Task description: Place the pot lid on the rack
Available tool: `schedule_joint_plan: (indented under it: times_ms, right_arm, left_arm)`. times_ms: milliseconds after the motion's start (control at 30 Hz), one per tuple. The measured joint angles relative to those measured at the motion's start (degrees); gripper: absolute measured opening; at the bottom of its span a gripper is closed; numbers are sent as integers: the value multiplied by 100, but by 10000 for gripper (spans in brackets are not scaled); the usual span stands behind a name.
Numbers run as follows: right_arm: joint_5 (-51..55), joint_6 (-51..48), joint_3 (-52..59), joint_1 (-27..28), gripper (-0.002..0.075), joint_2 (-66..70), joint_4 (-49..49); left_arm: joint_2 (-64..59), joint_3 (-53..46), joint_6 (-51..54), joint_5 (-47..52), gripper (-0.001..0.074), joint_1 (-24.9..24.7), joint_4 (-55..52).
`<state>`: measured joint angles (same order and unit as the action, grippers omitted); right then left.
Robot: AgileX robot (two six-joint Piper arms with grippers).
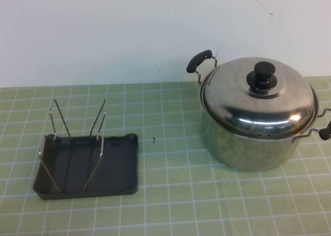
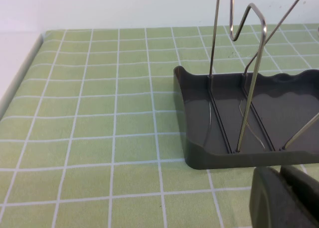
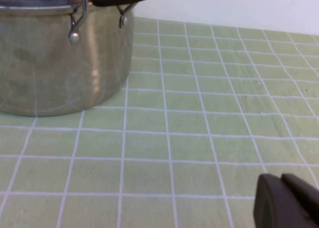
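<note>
On the green checked tablecloth, the domed shiny steel pot lid with its black round knob sits closed on the deep steel pot at the right, well apart from the wire-pronged rack in its dark grey plastic tray at the left. Neither arm shows from above. The left gripper hovers just beside the rack's tray and the right gripper hangs near the pot, each with its dark fingers pressed together.
</note>
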<state>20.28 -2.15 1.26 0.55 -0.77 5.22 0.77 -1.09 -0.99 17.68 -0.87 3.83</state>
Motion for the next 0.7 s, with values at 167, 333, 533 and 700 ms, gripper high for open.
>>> schedule_joint_plan:
  times_ms: [167,333,533,700]
  right_arm:
    - [0,0,0,0,-1,0,0]
    - [0,0,0,0,-1,0,0]
    - [0,0,0,0,-1,0,201]
    - [0,-157,0,0,-1,0,462]
  left_arm:
    - [0,0,35,0,-3,0,-52]
    - [0,0,35,0,-3,0,-162]
    - [0,0,47,0,-3,0,-180]
    - [0,0,99,0,-3,0,-184]
